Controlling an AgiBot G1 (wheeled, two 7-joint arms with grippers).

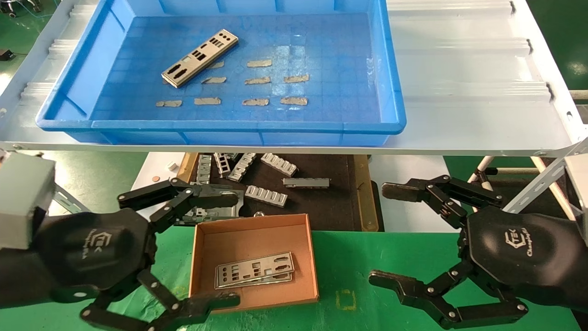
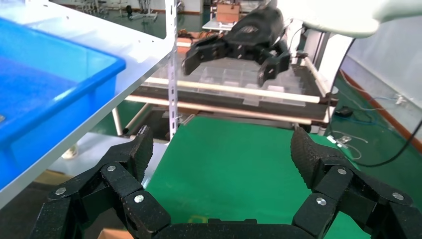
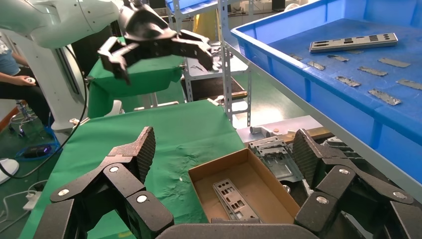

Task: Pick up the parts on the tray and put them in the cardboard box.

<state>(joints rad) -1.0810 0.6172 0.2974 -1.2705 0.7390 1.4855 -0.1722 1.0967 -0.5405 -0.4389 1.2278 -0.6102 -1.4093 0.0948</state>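
Punched plate [image 1: 200, 57] lies in blue tray [image 1: 390, 92], far ahead of your L gripper [image 1: 193, 248]; L and R gripper [image 1: 390, 234] wide open, empty, flanking cardboard box [image 1: 312, 257].

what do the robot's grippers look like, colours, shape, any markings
Both the left gripper and right gripper are matte black: a rounded, shell-like body with white logo lettering, and two long fingers built from linked bars joined by silver pins. The inner pads are ribbed. The left arm also carries a grey box-shaped block.
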